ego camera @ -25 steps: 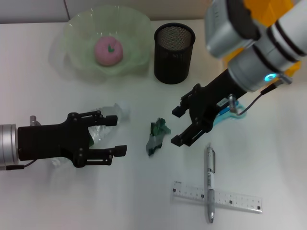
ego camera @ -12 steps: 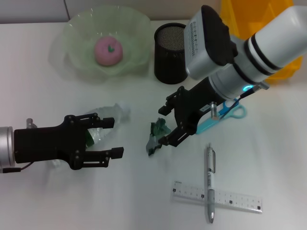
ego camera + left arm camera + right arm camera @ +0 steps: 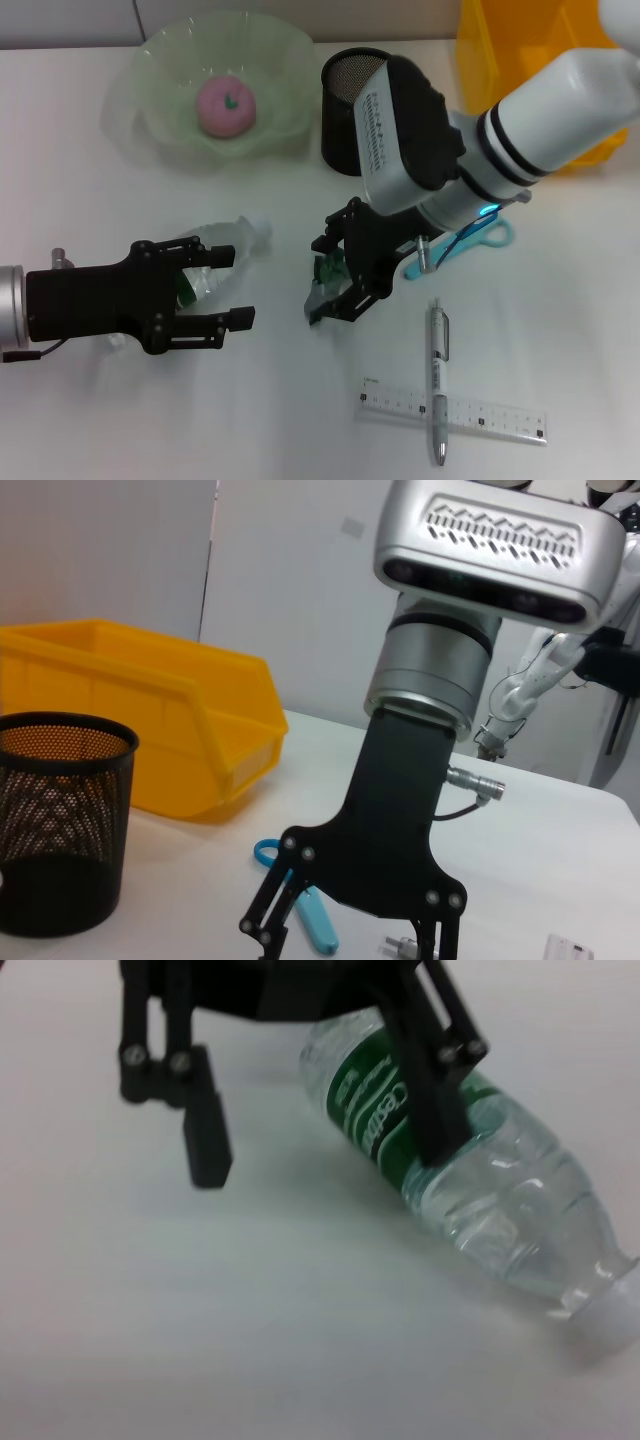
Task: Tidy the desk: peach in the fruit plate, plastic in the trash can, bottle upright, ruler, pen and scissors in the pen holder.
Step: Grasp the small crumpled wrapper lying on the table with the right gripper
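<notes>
A crumpled green piece of plastic (image 3: 322, 290) lies mid-table, and my right gripper (image 3: 335, 272) stands open right over it, one finger on each side. The clear bottle (image 3: 222, 248) with a green label lies on its side at the left; in the right wrist view the bottle (image 3: 470, 1180) shows close up. My left gripper (image 3: 222, 287) is open above the bottle, its fingers (image 3: 205, 1135) well clear of the table. The pink peach (image 3: 227, 105) sits in the green glass fruit plate (image 3: 285, 60). Blue scissors (image 3: 478, 232), pen (image 3: 438, 365) and ruler (image 3: 455, 412) lie at the right.
The black mesh pen holder (image 3: 363, 100) stands behind my right arm, and the yellow trash can (image 3: 505, 50) is at the back right. The left wrist view shows the pen holder (image 3: 60, 830), the trash can (image 3: 150, 710) and the scissors (image 3: 305, 905).
My right gripper has swung left and down from beside the scissors to over the plastic. The left gripper has shifted slightly back toward the left, still open at the bottle.
</notes>
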